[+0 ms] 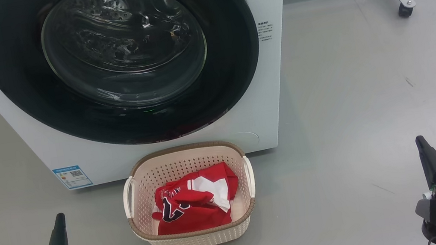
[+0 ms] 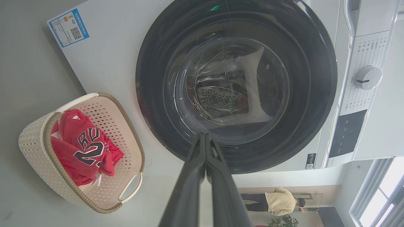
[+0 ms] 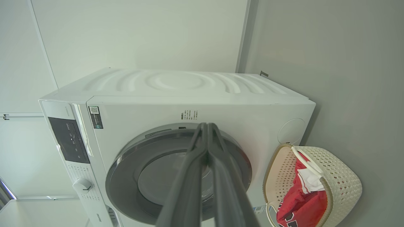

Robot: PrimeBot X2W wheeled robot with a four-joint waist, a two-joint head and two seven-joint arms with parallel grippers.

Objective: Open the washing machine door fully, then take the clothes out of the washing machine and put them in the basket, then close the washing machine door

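The white washing machine (image 1: 77, 161) stands ahead with its round glossy black door (image 1: 22, 82) lying flat against the front, shut. On the floor in front of it sits the cream basket (image 1: 194, 238), and the red jersey (image 1: 196, 205) lies crumpled inside it. My left gripper (image 1: 58, 219) is at the lower left, shut, holding nothing, well left of the basket. At the lower right my right gripper (image 1: 419, 140) is shut too and empty. In the left wrist view the fingers (image 2: 205, 136) meet in front of the door (image 2: 315, 78); the basket (image 2: 31, 148) holds the jersey (image 2: 82, 148). The right wrist view has the fingers (image 3: 206, 126) closed, the machine (image 3: 189, 85) and basket (image 3: 344, 186) beyond.
Grey floor (image 1: 369, 95) spreads to the right of the machine. A metal frame leg on a caster (image 1: 405, 8) stands at the far right back. A person (image 2: 281, 201) stands far off in the left wrist view. The control panel and dial (image 2: 367, 77) sit on the machine's top strip.
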